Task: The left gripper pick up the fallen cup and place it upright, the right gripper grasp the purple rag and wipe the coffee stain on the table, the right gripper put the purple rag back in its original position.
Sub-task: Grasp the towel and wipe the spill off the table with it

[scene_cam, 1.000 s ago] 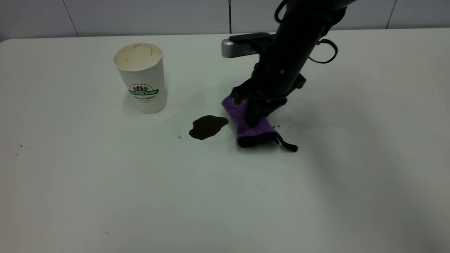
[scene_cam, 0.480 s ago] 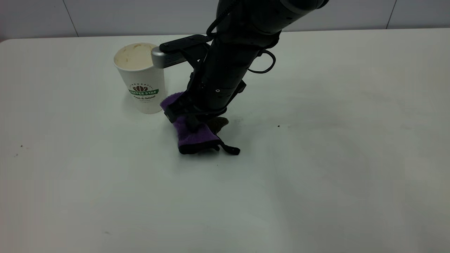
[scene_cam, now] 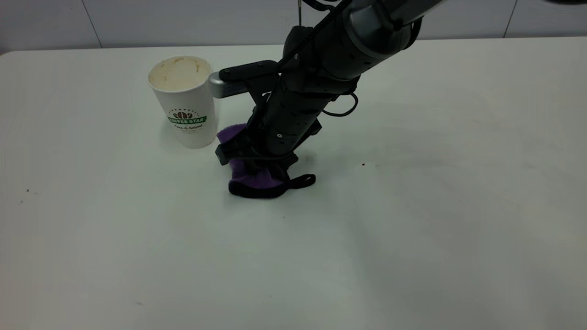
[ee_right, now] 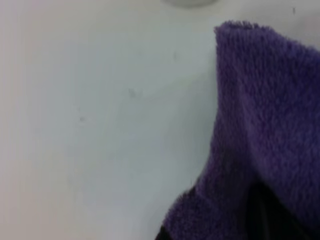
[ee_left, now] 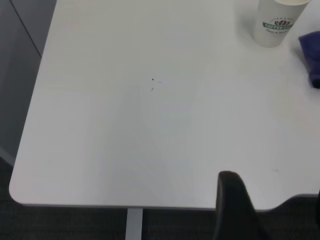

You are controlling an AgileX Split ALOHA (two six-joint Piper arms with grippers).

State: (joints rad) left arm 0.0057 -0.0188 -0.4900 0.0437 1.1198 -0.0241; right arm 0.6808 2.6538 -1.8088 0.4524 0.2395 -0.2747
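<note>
Right hand (scene_cam: 257, 166) clamped on purple rag (scene_cam: 250, 176), pressing it onto the counter (scene_cam: 412, 206) directly beneath the hand. Cup (scene_cam: 184, 101) upright, just beside the rag. Left hand: fingers partly open.

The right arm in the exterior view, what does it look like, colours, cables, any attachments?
The right arm is a thick black tube with a grey metallic upper segment. Thin black cable loops hang off its side, small pale dots mark the casing, and a grey boxy module on a black bracket juts sideways. The right gripper is black.

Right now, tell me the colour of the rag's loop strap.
Black. The loop strap trails from the purple rag, clearest in the exterior view.
</note>
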